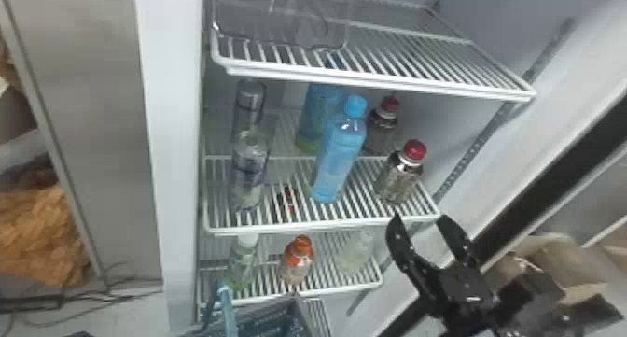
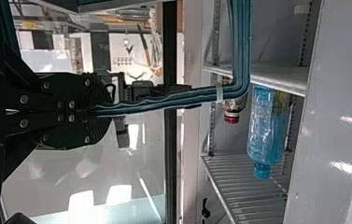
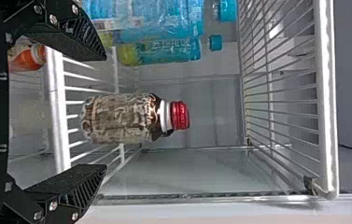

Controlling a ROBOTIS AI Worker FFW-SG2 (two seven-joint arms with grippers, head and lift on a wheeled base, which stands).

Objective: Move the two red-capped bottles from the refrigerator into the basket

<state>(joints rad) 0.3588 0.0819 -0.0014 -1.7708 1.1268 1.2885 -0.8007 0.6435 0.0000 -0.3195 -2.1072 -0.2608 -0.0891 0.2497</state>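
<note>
- While the right gripper [image 1: 419, 218] has its jaws wide and empty, the front red-capped bottle [image 1: 400, 177] stands upright just beyond their tips on the middle shelf [image 1: 303, 227]; a low approach could drive them into the shelf's rim.
- Closing the jaws off-centre might tip that bottle, since it rests on bare wire bars.
- The rear red-capped bottle [image 1: 382, 124] stands deeper past the same jaws, near the front blue bottle [image 1: 338, 158], which a careless reach could topple.
- The left gripper [image 2: 106, 111] has its jaws closed on the handle [image 2: 164, 100] of the basket [image 1: 266, 319], below and left of the right jaws; if the handle twists, the basket could swing and a released bottle miss it.
- Left of the right jaws, the count is two blue bottles and two clear bottles [image 1: 250, 172]; on the lower shelf [image 1: 336, 289], three more bottles [image 1: 297, 261]. Red-capped bottles: two; basket: one.
</note>
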